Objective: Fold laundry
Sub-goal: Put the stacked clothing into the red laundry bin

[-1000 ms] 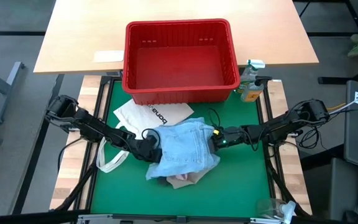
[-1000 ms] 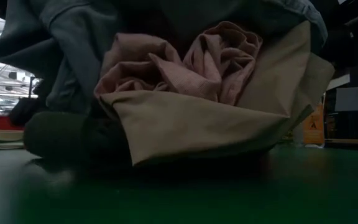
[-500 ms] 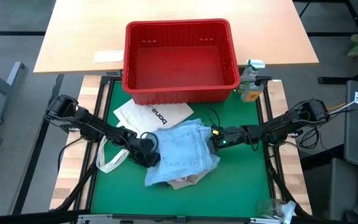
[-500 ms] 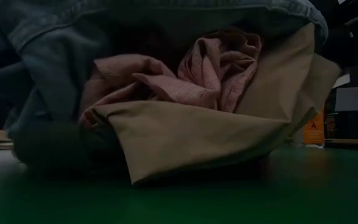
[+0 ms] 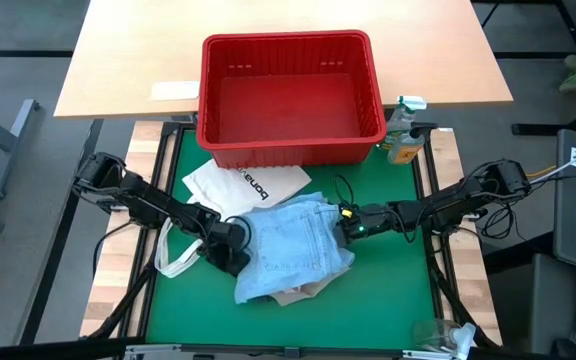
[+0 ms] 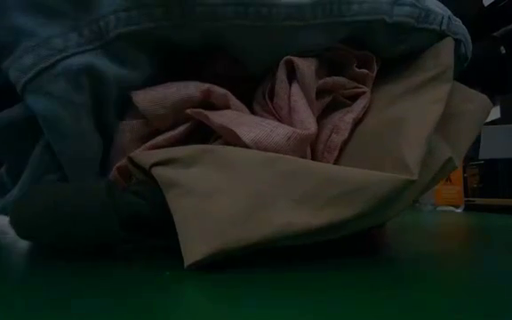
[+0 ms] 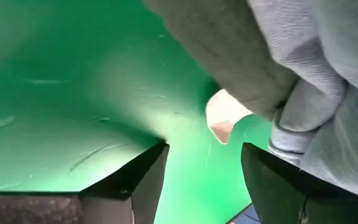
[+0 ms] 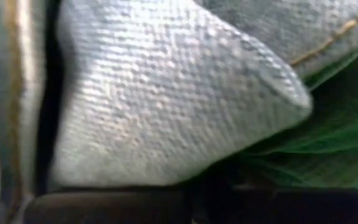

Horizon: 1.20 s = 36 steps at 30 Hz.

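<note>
The laundry lies in a heap mid-mat. Light blue denim jeans (image 5: 293,245) cover the top. Under them are a mottled pink top (image 6: 314,98) and beige trousers (image 6: 283,196), whose lower fold rests on the mat. My left gripper (image 7: 204,152) stands open at the heap's left edge (image 5: 234,247), tipped down over bare mat with nothing between its fingers; denim hangs just beyond them. My right gripper (image 5: 344,227) is shut at the jeans' right edge. My right gripper holds the jeans at their right edge (image 5: 334,218), reaching in nearly level from the table's right side. Denim (image 8: 166,118) fills its wrist view and covers the fingers, so the hold itself is hidden. The jeans lie slack over the heap.
A red plastic basket (image 5: 290,150) stands at the mat's far edge. A white tote bag (image 5: 240,182) lies between it and the heap, its strap (image 5: 176,258) looping beside my left arm. A spray bottle (image 5: 404,135) stands at the far right. Green mat (image 5: 388,290) lies near the front.
My left gripper has let go of the jeans' left edge, drawn back toward the table's left and tipped downward. The jeans' left side, lifted a second ago, has dropped and now hangs over the heap's left side. The right edge has stayed in place.
</note>
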Each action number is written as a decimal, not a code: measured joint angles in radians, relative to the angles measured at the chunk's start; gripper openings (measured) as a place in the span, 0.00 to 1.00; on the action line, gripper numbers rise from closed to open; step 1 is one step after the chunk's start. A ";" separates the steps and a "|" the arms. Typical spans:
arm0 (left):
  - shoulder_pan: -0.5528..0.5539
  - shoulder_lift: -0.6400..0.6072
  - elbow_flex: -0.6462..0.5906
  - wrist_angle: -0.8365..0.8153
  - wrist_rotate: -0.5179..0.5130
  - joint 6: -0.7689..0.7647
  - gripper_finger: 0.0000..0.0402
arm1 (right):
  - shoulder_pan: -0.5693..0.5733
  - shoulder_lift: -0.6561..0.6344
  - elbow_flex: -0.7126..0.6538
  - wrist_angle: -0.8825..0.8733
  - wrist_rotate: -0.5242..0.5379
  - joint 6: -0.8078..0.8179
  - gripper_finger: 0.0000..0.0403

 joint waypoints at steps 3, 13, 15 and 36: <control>-0.004 -0.001 0.002 -0.023 -0.008 -0.005 0.51 | 0.000 0.000 0.000 -0.001 0.000 0.000 0.04; -0.024 -0.001 -0.001 0.099 -0.232 -0.117 0.51 | 0.000 0.000 0.000 -0.004 0.000 0.000 0.04; -0.040 0.000 -0.002 0.129 -0.305 -0.160 0.51 | 0.000 0.000 0.000 -0.004 0.001 0.001 0.04; -0.088 0.133 0.015 0.399 -0.562 -0.402 0.51 | 0.000 0.000 -0.001 -0.008 0.001 0.001 0.04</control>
